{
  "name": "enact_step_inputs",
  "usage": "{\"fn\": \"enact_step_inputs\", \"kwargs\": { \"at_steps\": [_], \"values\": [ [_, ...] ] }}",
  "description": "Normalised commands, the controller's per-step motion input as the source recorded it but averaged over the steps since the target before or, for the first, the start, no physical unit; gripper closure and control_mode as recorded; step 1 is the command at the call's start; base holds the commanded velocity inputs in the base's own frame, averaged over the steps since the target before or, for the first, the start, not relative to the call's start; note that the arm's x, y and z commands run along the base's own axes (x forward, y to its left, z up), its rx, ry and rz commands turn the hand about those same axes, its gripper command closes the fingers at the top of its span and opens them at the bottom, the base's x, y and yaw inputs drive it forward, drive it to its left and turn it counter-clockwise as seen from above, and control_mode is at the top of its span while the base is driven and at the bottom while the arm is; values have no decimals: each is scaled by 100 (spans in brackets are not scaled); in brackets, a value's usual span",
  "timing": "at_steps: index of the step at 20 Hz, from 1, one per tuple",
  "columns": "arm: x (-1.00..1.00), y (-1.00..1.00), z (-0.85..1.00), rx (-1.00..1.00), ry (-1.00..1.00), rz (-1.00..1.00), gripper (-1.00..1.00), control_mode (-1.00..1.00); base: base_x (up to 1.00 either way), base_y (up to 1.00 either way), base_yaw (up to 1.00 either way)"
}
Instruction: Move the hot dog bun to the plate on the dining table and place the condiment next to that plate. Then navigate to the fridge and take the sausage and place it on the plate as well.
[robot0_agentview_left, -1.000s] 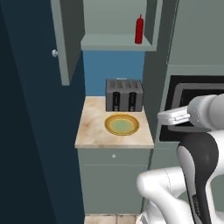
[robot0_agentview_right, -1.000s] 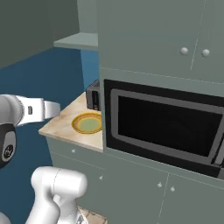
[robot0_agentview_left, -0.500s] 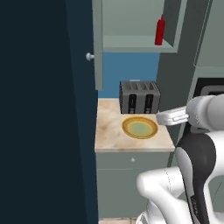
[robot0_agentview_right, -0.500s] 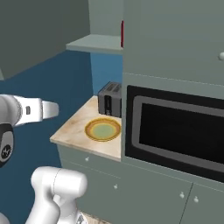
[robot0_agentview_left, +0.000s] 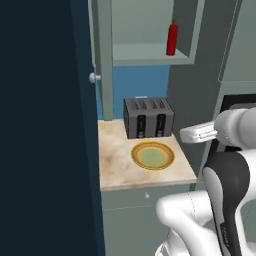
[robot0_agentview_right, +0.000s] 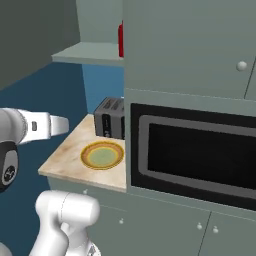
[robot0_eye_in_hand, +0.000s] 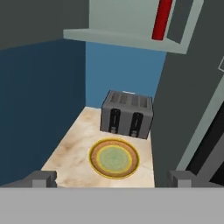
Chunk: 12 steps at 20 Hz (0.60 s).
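The slim red squeeze bottle (robot0_eye_in_hand: 162, 19) on the upper shelf loses its top to the hand view's edge; in the right base view a grey-green cabinet (robot0_agentview_right: 190, 45) covers most of it (only a red sliver (robot0_agentview_right: 120, 40) shows).

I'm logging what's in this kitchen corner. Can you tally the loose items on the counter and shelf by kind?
Red squeeze bottle on the shelf: 1
Toaster on the counter: 1
Golden-yellow dish in front of the toaster: 1
Total: 3
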Motion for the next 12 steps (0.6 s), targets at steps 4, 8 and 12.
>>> {"fn": "enact_step_inputs", "kwargs": {
  "at_steps": [4, 8, 12],
  "values": [
    [0, 0, 0, 0, 0, 0, -100, 100, 34, 43, -31],
    [0, 0, 0, 0, 0, 0, -100, 100, 53, 40, -24],
    [0, 0, 0, 0, 0, 0, -100, 100, 59, 3, -6]
  ]
}}
